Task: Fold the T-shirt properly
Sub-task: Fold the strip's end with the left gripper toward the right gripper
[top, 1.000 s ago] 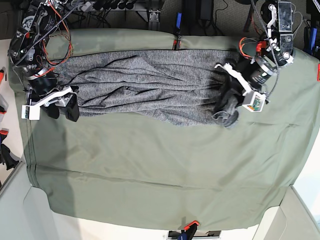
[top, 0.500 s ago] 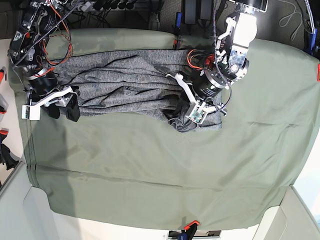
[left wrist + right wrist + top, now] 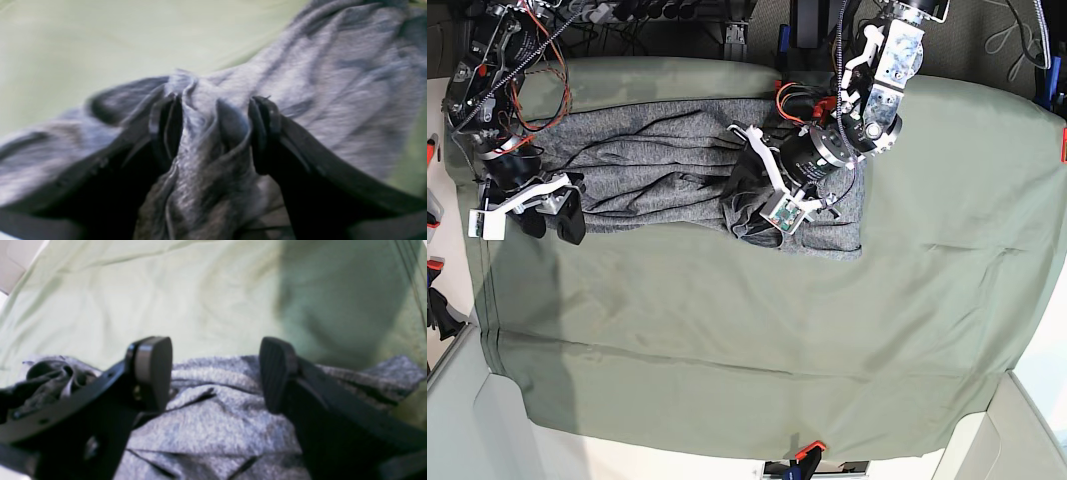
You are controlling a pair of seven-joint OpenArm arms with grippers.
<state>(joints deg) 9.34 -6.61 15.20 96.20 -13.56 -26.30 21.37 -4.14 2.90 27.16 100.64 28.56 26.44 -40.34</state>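
The heather-grey T-shirt (image 3: 657,165) lies crumpled along the far side of the table, its right end folded back toward the middle. My left gripper (image 3: 745,205) is low over that folded end. In the left wrist view the left gripper (image 3: 215,133) is open, and a raised ridge of the T-shirt (image 3: 333,83) stands loosely between its fingers. My right gripper (image 3: 552,222) hangs at the shirt's left end. In the right wrist view the right gripper (image 3: 215,373) stands wide open just above the T-shirt (image 3: 217,413), with nothing between its fingers.
An olive-green cloth (image 3: 757,330) covers the whole table under the shirt. Clamps (image 3: 807,452) pin it at the near and far edges. Cables and stands crowd the far edge behind both arms.
My left arm has swept left across the table, dragging the shirt's right end over onto the middle, and its jaws have opened. The right arm has not moved.
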